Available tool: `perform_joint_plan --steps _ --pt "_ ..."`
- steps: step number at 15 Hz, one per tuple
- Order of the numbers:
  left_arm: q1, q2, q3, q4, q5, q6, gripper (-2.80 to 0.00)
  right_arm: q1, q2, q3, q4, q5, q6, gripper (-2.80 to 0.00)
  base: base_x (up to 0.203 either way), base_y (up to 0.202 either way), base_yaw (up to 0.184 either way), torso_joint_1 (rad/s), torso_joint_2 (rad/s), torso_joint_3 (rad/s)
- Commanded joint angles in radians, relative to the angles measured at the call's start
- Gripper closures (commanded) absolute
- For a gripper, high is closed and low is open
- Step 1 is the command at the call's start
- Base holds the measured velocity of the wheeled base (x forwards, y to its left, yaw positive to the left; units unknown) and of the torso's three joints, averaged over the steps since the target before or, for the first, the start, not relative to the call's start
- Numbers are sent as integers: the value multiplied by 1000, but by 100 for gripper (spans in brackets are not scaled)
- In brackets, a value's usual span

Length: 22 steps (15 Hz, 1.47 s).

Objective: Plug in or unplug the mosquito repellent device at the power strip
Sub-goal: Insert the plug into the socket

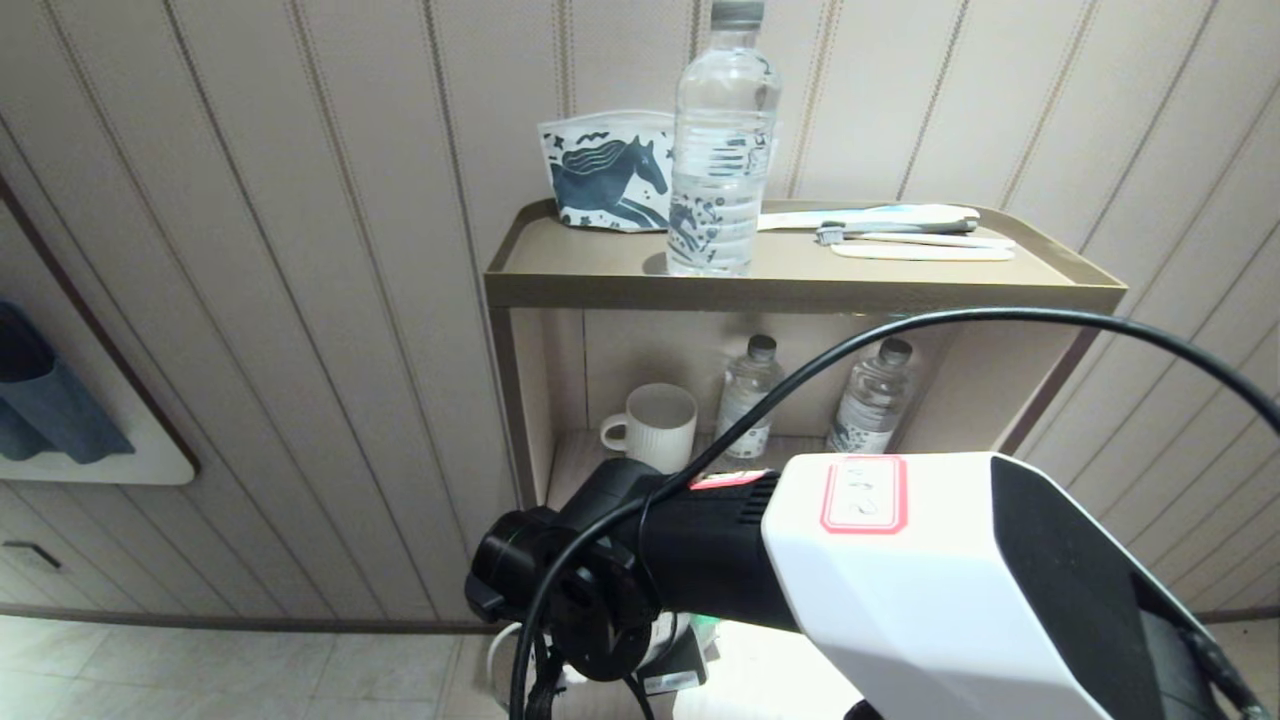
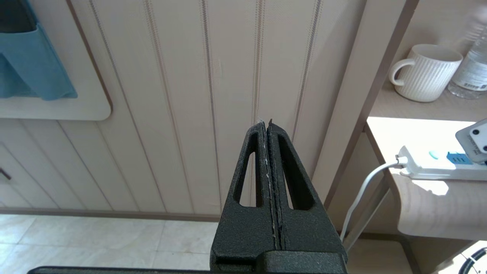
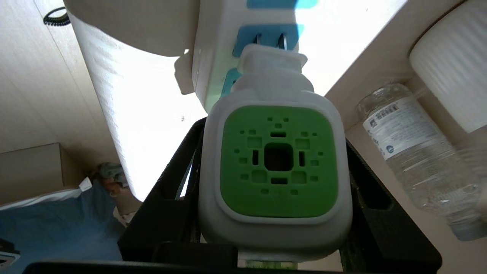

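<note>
The mosquito repellent device (image 3: pixel 277 163), white with a green perforated face, sits between the fingers of my right gripper (image 3: pixel 274 133), which is shut on its sides. Its two metal prongs (image 3: pixel 281 40) show bare and meet a light-blue socket panel of the white power strip (image 3: pixel 217 49); how deep they sit I cannot tell. In the left wrist view the device (image 2: pixel 473 139) is tilted over the power strip (image 2: pixel 430 167), which lies on a low shelf. My left gripper (image 2: pixel 266 123) is shut and empty, parked facing the panelled wall. In the head view only the right arm (image 1: pixel 900 560) shows.
A white ribbed mug (image 1: pixel 655 425) and two small water bottles (image 1: pixel 750 395) stand on the shelf unit's (image 1: pixel 800 290) middle level, close to the device. A tall water bottle (image 1: pixel 720 140), a horse-print pouch (image 1: pixel 605 175) and a toothbrush (image 1: pixel 900 230) are on top. A black cable (image 1: pixel 900 335) arcs over my arm.
</note>
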Motion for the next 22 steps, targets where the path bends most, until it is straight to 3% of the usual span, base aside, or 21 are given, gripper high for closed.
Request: perform_joint_plan --steps 1,6,11,22 --pt "-1 0 0 -1 0 0 0 2 15 0 3 -1 -15 0 0 0 0 0 0 0" --pt "0 0 0 -1 -1 0 0 -4 30 0 -42 8 -17 0 0 0 0 0 0 0" --pt "-1 0 0 -1 0 0 0 -15 30 0 -86 74 -10 0 0 0 0 0 0 0" --pt "-1 0 0 -1 0 0 0 -38 -8 0 -150 76 33 0 0 0 0 0 0 0"
